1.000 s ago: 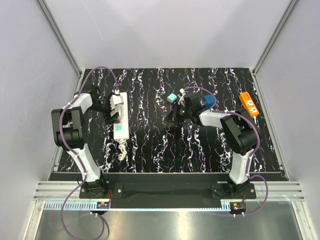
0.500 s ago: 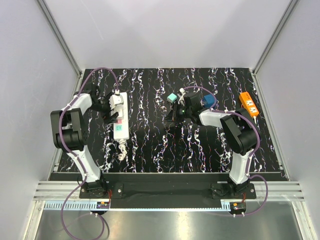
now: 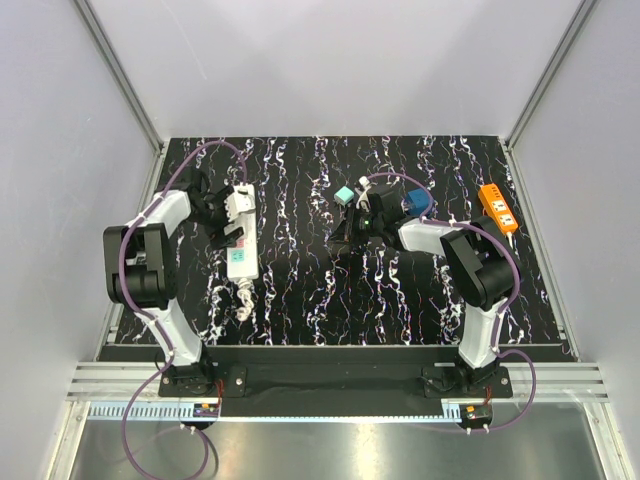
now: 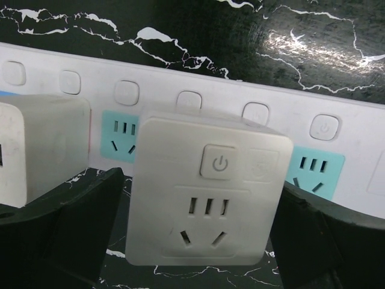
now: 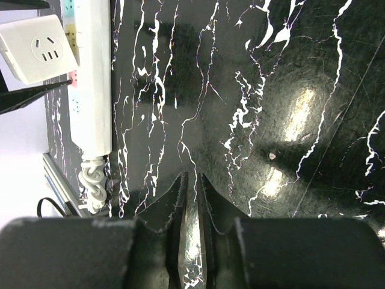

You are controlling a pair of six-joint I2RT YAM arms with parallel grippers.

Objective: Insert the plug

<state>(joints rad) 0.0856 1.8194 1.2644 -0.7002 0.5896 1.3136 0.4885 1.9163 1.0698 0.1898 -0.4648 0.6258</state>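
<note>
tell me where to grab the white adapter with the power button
By its two flat side faces, coming straight at the socket face: the adapter is boxy with parallel sides, and the open left gripper has a finger on either side of it.

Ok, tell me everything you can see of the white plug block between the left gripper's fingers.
The plug block is a white, matte plastic cube with rounded corners. Its face carries a power button above a socket: three slots, two slanted ones. It is above the white power strip, between two teal sockets, beside another white block. The open left gripper flanks it closely; contact is unclear.
</note>
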